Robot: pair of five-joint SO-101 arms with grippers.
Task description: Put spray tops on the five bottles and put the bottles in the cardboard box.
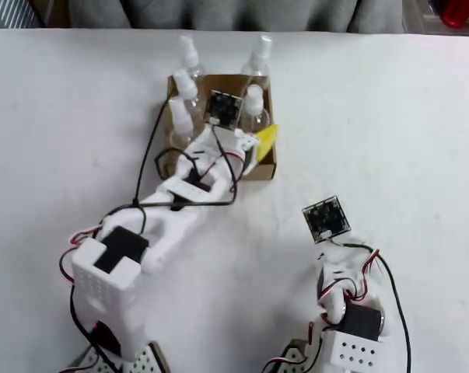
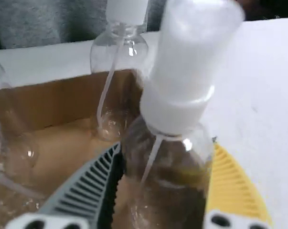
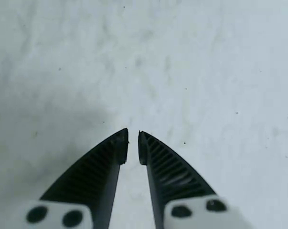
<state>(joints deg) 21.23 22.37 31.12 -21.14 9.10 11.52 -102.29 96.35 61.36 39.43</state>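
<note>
Here, fingers [image 2: 86, 191] of the left gripper [image 2: 165, 150] pinch a capped bottle [image 2: 175, 191] inside the cardboard box [image 2: 53, 102]; a tilted release could topple neighbouring bottles [image 2: 117, 52].

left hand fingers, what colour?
Left hand: one finger grey, the other yellow, gripping a bottle. Best in the left wrist view.

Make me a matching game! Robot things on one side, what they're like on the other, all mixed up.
Things:
1. left end effector
2. right end effector
3. cardboard box
4. table

What they're like:
A. white
B. brown
C. shut, holding nothing
D. gripping a bottle

Pairs: 1-D, 2-C, 3-B, 4-A.
</note>
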